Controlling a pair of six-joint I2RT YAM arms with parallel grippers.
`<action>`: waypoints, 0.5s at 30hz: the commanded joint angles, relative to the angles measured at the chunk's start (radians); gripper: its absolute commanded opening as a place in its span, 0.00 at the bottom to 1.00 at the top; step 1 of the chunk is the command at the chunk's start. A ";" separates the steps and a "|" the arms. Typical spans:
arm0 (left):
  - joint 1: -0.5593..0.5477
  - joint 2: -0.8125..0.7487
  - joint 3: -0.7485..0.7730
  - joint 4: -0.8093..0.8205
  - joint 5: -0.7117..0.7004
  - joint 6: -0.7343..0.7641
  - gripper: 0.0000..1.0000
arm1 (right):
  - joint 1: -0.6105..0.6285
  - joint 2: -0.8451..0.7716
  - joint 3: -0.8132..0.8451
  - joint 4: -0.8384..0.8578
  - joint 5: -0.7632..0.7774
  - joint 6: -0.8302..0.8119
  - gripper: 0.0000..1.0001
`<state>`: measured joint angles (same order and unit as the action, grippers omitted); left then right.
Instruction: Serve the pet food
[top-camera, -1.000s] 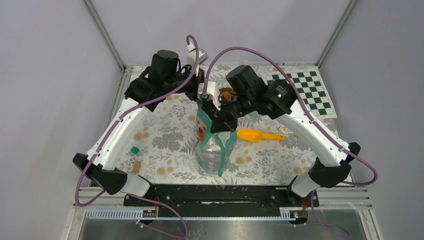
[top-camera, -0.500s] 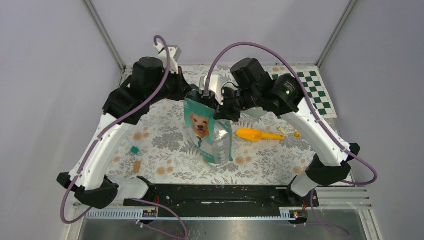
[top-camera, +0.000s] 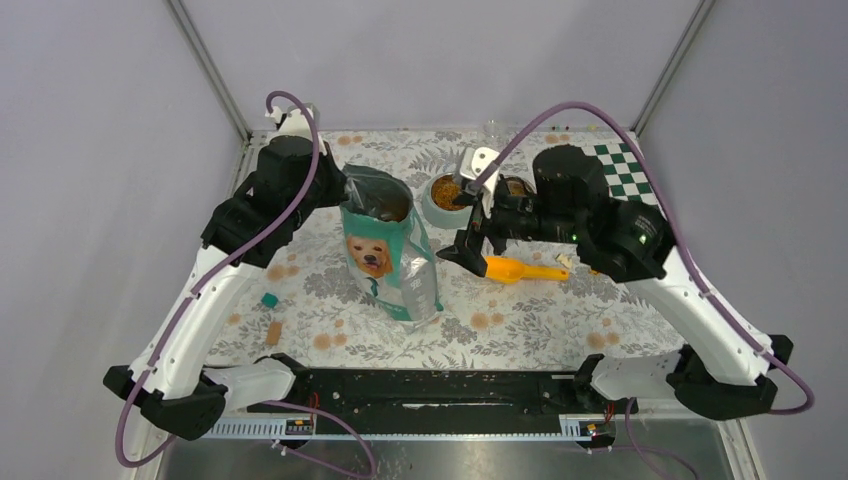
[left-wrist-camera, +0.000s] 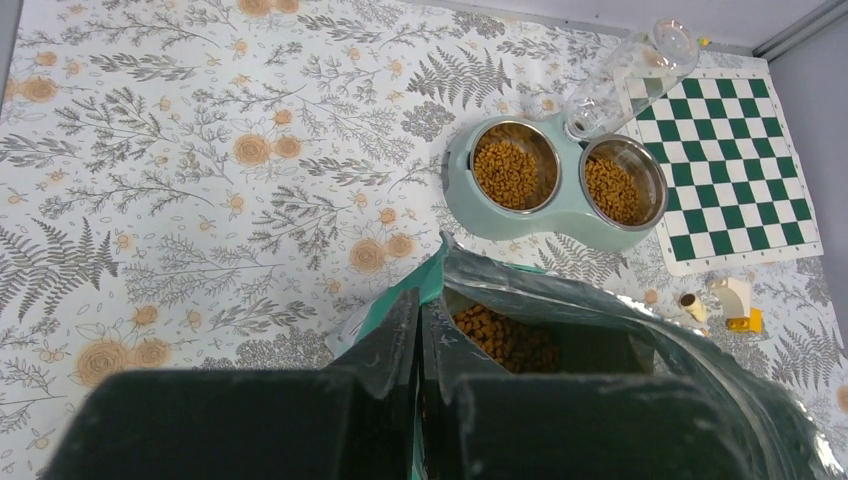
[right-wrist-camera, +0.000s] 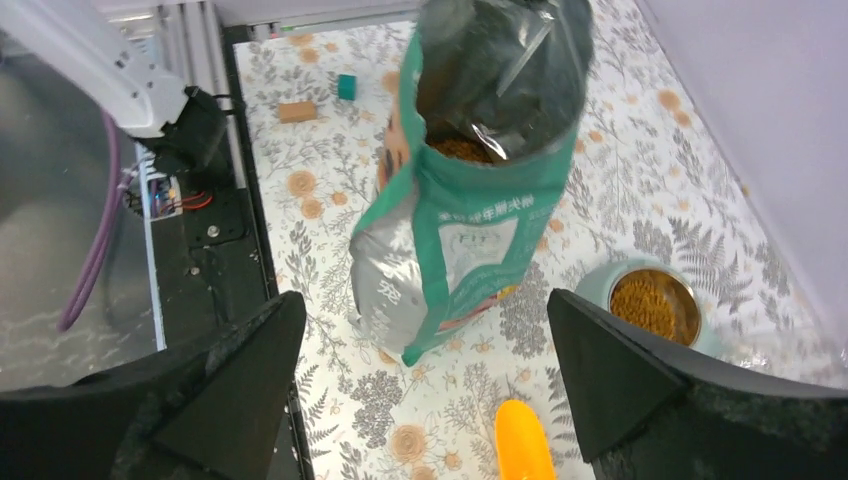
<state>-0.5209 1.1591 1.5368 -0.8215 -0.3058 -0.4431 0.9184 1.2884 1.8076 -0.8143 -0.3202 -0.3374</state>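
Kibble is seen in both cups of the far double bowl, more is kept in the teal bag pinched at its rim by the closed left hand, and the right hand is spread open and empty, so serving is judged nearly done.

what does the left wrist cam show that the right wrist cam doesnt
Only left wrist: the whole two-bowl feeder, a clear bottle, the checkered mat, and the left gripper shut on the rim of the bag. Only right wrist: the orange scoop, a teal block, a brown block, and the open right gripper. Both: the bag open with pet food inside, the floral table cover, one filled bowl.
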 joint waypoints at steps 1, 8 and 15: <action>0.012 -0.051 0.014 0.146 -0.126 -0.016 0.00 | 0.002 -0.081 -0.213 0.355 0.158 0.236 0.99; 0.031 -0.049 0.031 0.143 -0.135 -0.022 0.00 | 0.004 -0.080 -0.336 0.512 0.200 0.383 0.99; 0.052 -0.041 0.070 0.142 -0.160 -0.038 0.00 | 0.053 0.004 -0.361 0.670 0.222 0.449 0.97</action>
<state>-0.5026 1.1526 1.5299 -0.8291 -0.3317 -0.4732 0.9272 1.2648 1.4551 -0.3107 -0.1459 0.0563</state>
